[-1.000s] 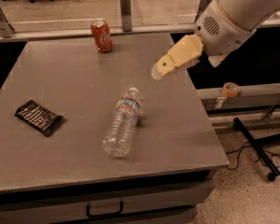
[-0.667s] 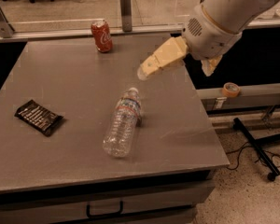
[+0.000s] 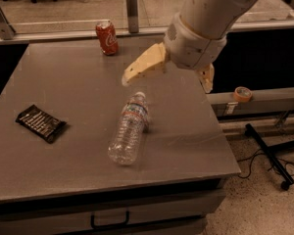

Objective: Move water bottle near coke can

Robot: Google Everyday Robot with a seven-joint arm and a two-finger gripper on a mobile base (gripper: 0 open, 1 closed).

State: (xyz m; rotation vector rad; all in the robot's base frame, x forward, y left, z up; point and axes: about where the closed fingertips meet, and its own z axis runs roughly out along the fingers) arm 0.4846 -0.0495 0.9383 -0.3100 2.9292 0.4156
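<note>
The clear water bottle point(image 3: 129, 132) lies on its side in the middle of the grey table point(image 3: 63, 82), white cap pointing toward the far side. The red coke can point(image 3: 107, 37) stands upright at the table's far edge, well apart from the bottle. My gripper point(image 3: 166, 84) hangs over the table just beyond and to the right of the bottle's cap. It is open and empty, with one pale finger point(image 3: 142, 67) reaching left over the cap end and the other finger point(image 3: 206, 78) showing to the right of the wrist.
A flat black snack wrapper point(image 3: 40, 123) lies at the table's left. The table's right edge is close to the arm. An orange tape roll point(image 3: 242, 93) sits on a ledge to the right, and black stand legs point(image 3: 269, 155) lie on the floor.
The arm and gripper have moved left and toward the bottle, from over the table's right side to just above its cap end. The bottle and can have not moved.
</note>
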